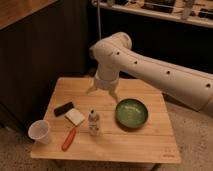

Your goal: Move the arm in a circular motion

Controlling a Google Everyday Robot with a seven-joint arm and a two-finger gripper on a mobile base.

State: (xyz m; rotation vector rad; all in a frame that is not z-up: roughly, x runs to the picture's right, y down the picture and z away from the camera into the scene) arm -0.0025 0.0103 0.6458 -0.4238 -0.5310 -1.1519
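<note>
The arm (160, 75) is cream-white with thick rounded segments and small dark screw holes. It reaches in from the right, bends at a bulbous joint (111, 50) and points down over the back middle of the wooden table (150, 142). My gripper (103, 92) hangs high above the tabletop, to the left of and behind the green bowl (132, 113). Its two fingers are spread apart and hold nothing.
On the table stand a small clear bottle (93, 122), a white cup (39, 131), an orange-red tool (69, 138), a black block (63, 108) and a pale sponge (75, 117). A dark wall and cabinet stand behind and to the left.
</note>
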